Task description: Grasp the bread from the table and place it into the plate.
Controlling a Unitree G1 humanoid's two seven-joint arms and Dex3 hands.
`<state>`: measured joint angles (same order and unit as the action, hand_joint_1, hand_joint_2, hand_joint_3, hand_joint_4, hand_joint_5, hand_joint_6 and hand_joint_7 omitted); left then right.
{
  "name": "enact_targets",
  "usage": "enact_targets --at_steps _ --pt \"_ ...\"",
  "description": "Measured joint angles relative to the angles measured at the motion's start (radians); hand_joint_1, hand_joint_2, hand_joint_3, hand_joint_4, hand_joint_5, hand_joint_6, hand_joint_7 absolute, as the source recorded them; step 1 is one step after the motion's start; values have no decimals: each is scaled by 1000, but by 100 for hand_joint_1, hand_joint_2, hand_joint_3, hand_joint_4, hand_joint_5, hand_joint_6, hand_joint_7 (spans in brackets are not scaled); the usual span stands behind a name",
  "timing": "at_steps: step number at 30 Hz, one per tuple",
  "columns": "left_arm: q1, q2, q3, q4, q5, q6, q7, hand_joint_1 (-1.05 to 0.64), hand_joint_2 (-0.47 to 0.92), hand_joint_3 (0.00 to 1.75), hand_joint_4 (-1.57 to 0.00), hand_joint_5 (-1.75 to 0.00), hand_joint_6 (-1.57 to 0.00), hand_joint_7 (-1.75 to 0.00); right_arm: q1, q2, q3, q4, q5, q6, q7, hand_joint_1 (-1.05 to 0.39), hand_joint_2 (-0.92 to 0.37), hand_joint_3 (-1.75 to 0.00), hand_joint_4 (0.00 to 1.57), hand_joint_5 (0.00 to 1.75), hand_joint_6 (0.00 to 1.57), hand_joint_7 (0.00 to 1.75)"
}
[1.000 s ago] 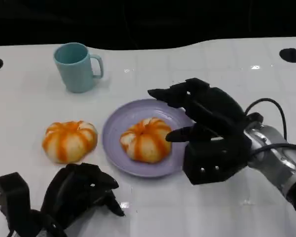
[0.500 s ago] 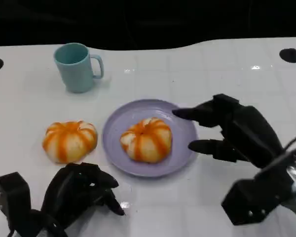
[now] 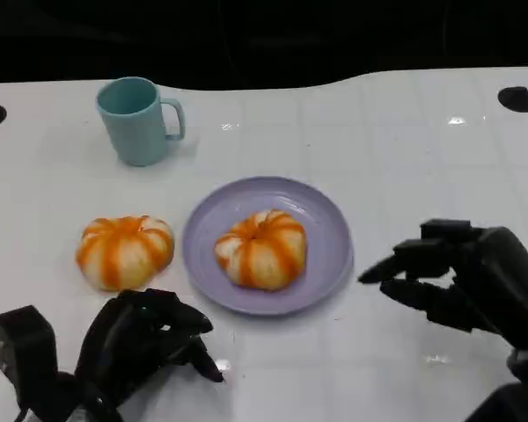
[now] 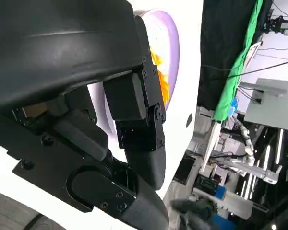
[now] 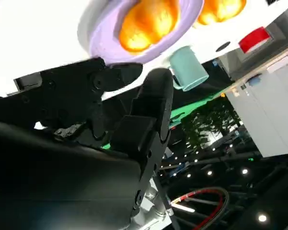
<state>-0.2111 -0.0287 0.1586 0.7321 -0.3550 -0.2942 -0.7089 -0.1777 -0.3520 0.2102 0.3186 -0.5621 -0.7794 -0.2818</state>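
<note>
From my remote station I record one orange-striped bread [image 3: 260, 249] lying inside the lilac plate [image 3: 333, 230], slightly toward its near-left part, resting flat on the plate's surface. A second bread [image 3: 124, 251] of the same kind sits on the white worktop [image 3: 405, 141] just left of the plate, apart from its rim.

My right hand [image 3: 462, 277] is at the lower right, beside the plate's right edge and clear of it. It is closing: the fingers [image 3: 396, 266] are close together and point toward the plate with nothing between them. In the right wrist view that hand [image 5: 110, 96] shows black fingers close together, with the plate [image 5: 98, 36] and both breads beyond them.

My left hand [image 3: 145, 338] lies at the lower left, near the front edge, just in front of the second bread and not touching it. Its fingers are curled inward and hold nothing. The left wrist view is largely taken up by the hand's black shell [image 4: 77, 72]; a strip of plate and bread shows past it.

A teal mug [image 3: 137, 119] stands upright at the far left, handle to the right, well apart from both hands.
</note>
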Motion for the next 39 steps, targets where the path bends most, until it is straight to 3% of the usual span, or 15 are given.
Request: enact_targets --at_steps 3,8,15,28,39 --pt "-1 -1 -1 0 0 0 0 -105 72 0 -157 -59 -157 -19 39 0 -1 -14 -4 -12 4 -10 -31 -126 95 159 94 105" --pt "-3 -2 -1 2 0 0 0 -105 72 0 -157 -59 -157 -20 107 0 -6 -53 -32 -6 4 -11 -36 -126 88 173 83 126" --pt "-8 -2 0 12 0 0 0 -105 72 0 -157 -59 -157 -19 152 6 -9 -55 -33 24 -5 -12 -42 -124 85 175 71 145" --pt "-16 5 3 27 -2 2 -1 -105 71 0 -157 -58 -157 -19 99 16 0 111 -88 -18 -134 -11 -41 -124 85 175 71 151" --pt "-28 13 6 41 -2 1 -3 -105 72 0 -157 -57 -157 -19 68 16 17 161 -98 -44 -162 -13 -39 -123 84 175 72 146"
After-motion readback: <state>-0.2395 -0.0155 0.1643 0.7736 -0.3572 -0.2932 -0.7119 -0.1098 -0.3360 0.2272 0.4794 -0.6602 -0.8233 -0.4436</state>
